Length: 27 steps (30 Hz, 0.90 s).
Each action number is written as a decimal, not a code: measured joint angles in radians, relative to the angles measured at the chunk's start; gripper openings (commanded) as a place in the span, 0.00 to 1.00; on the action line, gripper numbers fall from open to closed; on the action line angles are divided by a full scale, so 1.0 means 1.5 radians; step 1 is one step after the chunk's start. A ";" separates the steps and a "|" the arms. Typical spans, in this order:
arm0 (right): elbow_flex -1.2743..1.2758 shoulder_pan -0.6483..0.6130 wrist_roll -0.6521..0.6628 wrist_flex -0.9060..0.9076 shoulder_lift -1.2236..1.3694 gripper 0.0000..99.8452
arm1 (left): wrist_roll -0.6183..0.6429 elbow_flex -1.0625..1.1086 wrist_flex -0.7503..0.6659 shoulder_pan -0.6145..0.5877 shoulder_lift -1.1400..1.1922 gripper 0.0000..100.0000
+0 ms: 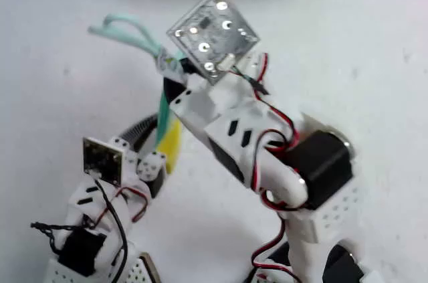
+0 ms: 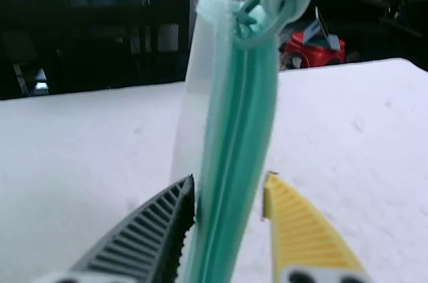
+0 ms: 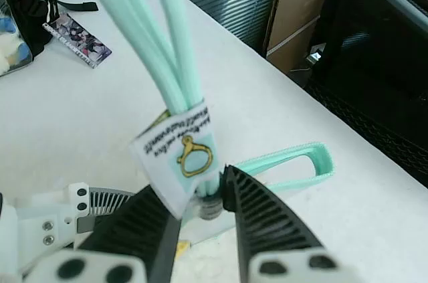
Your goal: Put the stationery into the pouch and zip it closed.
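The left gripper (image 2: 229,182) fingers pinch the mint pouch (image 2: 234,122) by its edge. The right gripper (image 3: 197,193) fingers are clamped on its cord (image 3: 182,75) (tagged).

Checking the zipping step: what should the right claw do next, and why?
Probably pull the cord along the zip: the right claw grips it at the tag, and the zip of the pouch, pinched in the left claw, still looks open.

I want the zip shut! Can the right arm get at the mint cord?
Looks like yes: the right claw sits closed around the base of the mint cord, beside its paper tag, while the left claw holds the pouch upright.
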 measured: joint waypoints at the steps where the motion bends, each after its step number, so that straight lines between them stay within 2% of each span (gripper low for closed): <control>1: 0.014 0.000 0.000 -0.006 -0.001 0.02 | 0.000 -0.013 0.033 0.005 0.000 0.25; 5: 0.053 -0.001 -0.002 -0.015 -0.001 0.02 | 0.000 -0.041 0.088 0.009 0.000 0.25; 10: 0.053 -0.031 -0.002 -0.016 -0.001 0.02 | -0.012 -0.042 0.053 0.006 0.000 0.25; 17: 0.053 -0.039 -0.002 -0.016 -0.016 0.02 | -0.014 -0.042 0.013 0.004 0.003 0.09; 21: 0.053 -0.040 -0.002 -0.016 -0.034 0.02 | -0.019 0.004 -0.056 0.006 -0.002 0.03; 24: 0.053 -0.001 -0.002 -0.016 -0.041 0.02 | -0.044 0.051 -0.125 0.008 -0.005 0.02; 27: 0.053 0.080 -0.002 0.002 -0.061 0.02 | -0.073 0.070 -0.154 0.008 -0.005 0.02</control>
